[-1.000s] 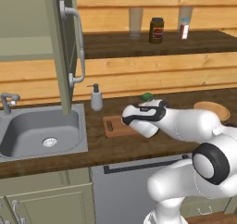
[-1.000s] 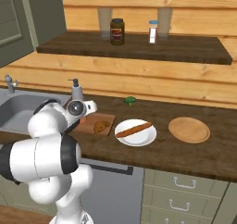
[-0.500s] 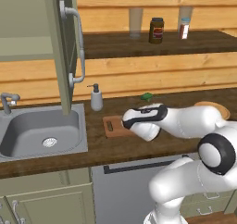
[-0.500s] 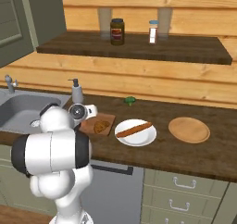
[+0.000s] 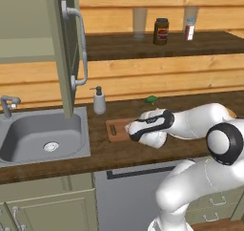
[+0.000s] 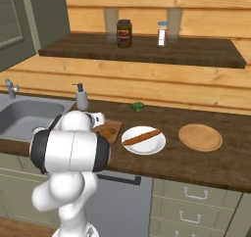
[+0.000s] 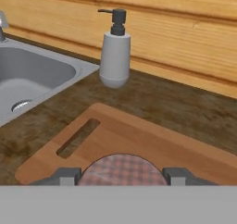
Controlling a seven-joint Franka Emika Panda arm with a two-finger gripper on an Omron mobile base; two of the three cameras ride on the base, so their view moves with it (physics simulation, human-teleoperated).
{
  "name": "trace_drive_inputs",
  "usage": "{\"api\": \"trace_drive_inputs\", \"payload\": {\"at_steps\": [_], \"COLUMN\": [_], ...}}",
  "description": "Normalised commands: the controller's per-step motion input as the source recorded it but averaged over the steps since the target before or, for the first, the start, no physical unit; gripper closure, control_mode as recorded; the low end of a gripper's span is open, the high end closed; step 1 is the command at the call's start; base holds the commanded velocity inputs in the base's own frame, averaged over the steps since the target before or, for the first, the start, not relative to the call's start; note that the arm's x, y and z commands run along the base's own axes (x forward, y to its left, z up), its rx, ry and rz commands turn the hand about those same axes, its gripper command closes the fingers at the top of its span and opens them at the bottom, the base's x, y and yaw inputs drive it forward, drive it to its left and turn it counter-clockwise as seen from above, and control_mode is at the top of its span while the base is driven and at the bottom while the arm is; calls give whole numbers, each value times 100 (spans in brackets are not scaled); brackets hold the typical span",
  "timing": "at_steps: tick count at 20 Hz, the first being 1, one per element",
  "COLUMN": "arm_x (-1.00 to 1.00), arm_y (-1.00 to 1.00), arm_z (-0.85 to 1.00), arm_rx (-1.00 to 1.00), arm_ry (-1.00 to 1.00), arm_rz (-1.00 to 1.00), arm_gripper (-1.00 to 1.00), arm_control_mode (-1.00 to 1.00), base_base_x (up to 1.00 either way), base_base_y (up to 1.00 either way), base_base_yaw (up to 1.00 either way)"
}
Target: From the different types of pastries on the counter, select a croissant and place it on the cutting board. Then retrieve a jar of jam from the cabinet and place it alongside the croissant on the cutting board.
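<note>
The gripper [image 7: 122,176] is clamped on the one jam jar [image 7: 122,171], holding it low over the cutting board [image 7: 139,140] so it can land beside the single croissant [image 6: 108,132] lying there, while one stick pastry [image 6: 142,136] sits on its white plate [image 6: 156,145] nearby.

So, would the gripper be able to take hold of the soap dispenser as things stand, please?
Probably not yet: the gripper is shut on the jar of jam, low over the cutting board. The path looks free, though; bare counter lies between the board and the soap dispenser.
</note>
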Motion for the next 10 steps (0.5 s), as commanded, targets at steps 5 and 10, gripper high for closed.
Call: {"api": "trace_drive_inputs", "payload": {"at_steps": [5,10], "arm_x": [21,18], "arm_y": [8,14], "arm_z": [-2,-18], "arm_rx": [0,0], "arm_ry": [-3,0], "arm_rz": [0,0], "arm_gripper": [100,100], "arm_control_mode": [-100,-100], "base_base_x": [0,0], "base_base_y": [0,0], "base_base_yaw": [0,0]}}
